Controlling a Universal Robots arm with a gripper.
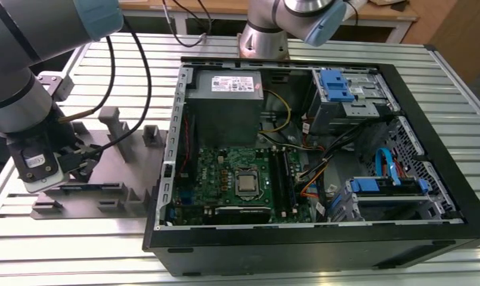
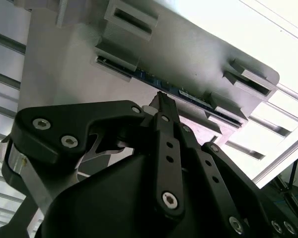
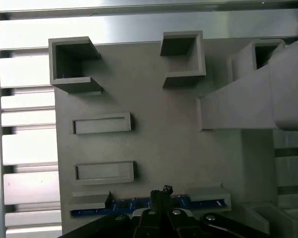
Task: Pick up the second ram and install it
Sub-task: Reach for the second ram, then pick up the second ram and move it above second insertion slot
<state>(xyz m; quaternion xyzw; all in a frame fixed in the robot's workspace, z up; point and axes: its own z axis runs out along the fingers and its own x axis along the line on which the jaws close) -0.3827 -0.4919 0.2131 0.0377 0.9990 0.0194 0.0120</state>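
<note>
On the slatted metal surface (image 1: 65,250), near its edge at the exterior view's left, beside the open black computer case (image 1: 303,250): a grey plastic slotted holder block (image 3: 154,134). Seated on edge in slots along one side of that block, the second ram (image 3: 121,205), a long thin blue board. Right over its middle, at its upper edge, the black claw (image 3: 161,192). Shut; on the board or on nothing: cannot tell.

Even, diffuse light fills the exterior view, with soft shadow inside the computer case (image 1: 319,244). In both wrist views the slats of the table (image 3: 139,29) blow out to white glare, while the black tool (image 2: 161,101) reads as a dark, underexposed mass
</note>
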